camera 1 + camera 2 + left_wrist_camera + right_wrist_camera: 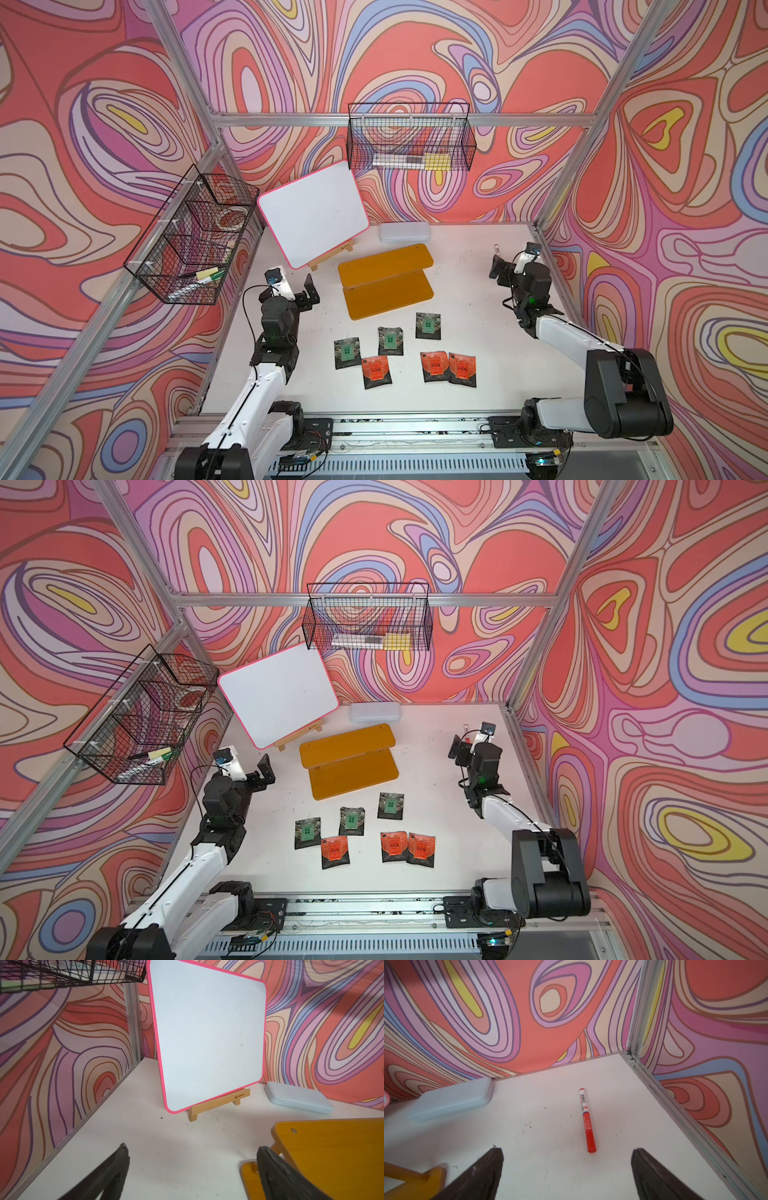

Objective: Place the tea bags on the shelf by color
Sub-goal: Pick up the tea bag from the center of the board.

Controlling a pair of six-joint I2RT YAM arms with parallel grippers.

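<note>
Left fingers (pixel 116 1169) and right fingers (pixel 488 1169) gape wide, holding nothing. Six tea bags (pixel 390 340) lie flat on the tabletop (pixel 478 332) near us; at twelve o'clock beyond them, the shelf (pixel 386 297) stands bare. We reckon we're at the start: next, a low pinch on one bag.

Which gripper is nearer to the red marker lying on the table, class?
The right. The right gripper sits open just short of the red marker, near the far right corner. The left gripper is across the table, beyond the shelf, beside the whiteboard.
</note>
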